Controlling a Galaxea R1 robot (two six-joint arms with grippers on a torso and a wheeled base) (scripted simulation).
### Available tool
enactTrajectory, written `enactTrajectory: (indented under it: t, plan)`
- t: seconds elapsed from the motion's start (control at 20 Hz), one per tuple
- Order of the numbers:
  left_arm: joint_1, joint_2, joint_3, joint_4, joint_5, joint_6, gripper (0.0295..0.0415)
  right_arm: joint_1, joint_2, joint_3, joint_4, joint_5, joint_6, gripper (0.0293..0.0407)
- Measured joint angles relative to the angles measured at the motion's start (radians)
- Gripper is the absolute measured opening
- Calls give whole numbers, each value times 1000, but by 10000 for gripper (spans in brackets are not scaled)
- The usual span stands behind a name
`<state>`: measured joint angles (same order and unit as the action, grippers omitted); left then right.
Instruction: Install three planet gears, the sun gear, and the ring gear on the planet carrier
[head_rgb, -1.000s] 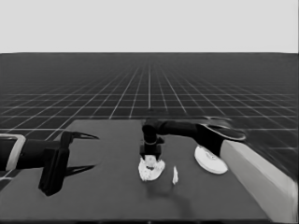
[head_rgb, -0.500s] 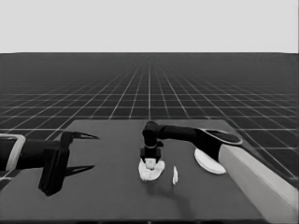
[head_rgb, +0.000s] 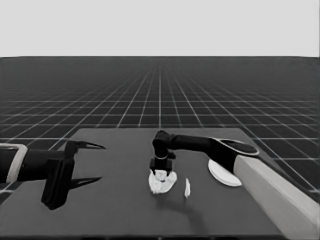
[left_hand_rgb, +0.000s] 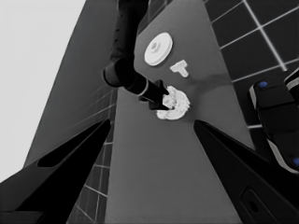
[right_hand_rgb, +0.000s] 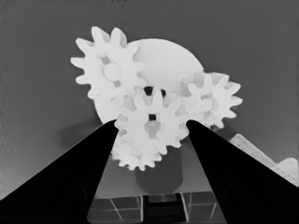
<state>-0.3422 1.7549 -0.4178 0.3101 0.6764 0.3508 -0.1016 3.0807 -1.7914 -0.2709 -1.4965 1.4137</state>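
While left gripper (head_rgb: 92, 162) waits (jaws spread), right gripper (right_hand_rgb: 152, 128) points down, apparently gripping gear (right_hand_rgb: 150, 122) over smaller round part (right_hand_rgb: 163, 58).

No text, label, brand, number or sign can be read anywhere.

Larger round part (head_rgb: 223, 174) half hidden behind right arm.

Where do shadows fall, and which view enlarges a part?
Head view: shadow on the table before the thin white piece. Left wrist view: dark smear beside it. Right wrist view: shadow under the sun gear between the right gripper's jaws; smaller round part looms huge.
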Motion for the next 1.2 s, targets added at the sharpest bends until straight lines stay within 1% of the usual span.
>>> enactTrajectory:
  t: [1.2]
  plan:
    - [0,0,0,0,0,0,385,-3,-1,-1,0,0,251,309]
